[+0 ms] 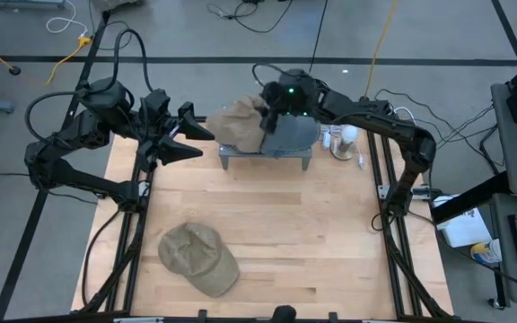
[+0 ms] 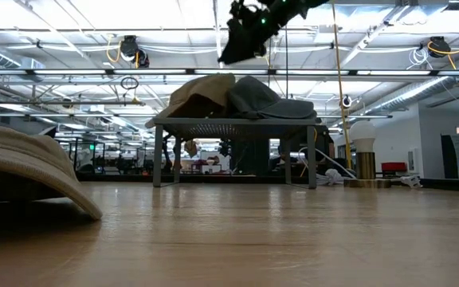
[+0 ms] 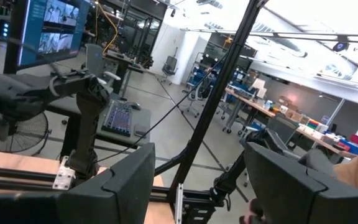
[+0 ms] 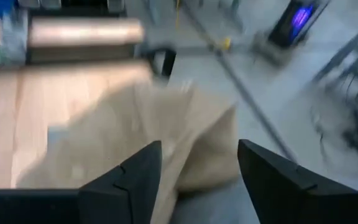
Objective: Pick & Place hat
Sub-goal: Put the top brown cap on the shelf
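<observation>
Pale wooden planks make up the table [image 1: 312,233], framed by dark rails, with grey concrete floor around it. Three hats are in sight. One tan cap [image 1: 197,258] of soft, creased cloth lies flat at the lower left of the high view, well apart from the rest. Two more sit on a small grey metal stand [image 1: 266,154] with four legs at upper centre: a tan hat [image 1: 239,122] on its left side and a grey hat [image 1: 293,133] on its right, touching each other (both slumped and rounded).

Directly above them hangs the right gripper [image 1: 273,106], its dark fingers spread apart and holding nothing. At the upper left, the left gripper [image 1: 187,136] waits beside the stand, its jaws wide and empty.
</observation>
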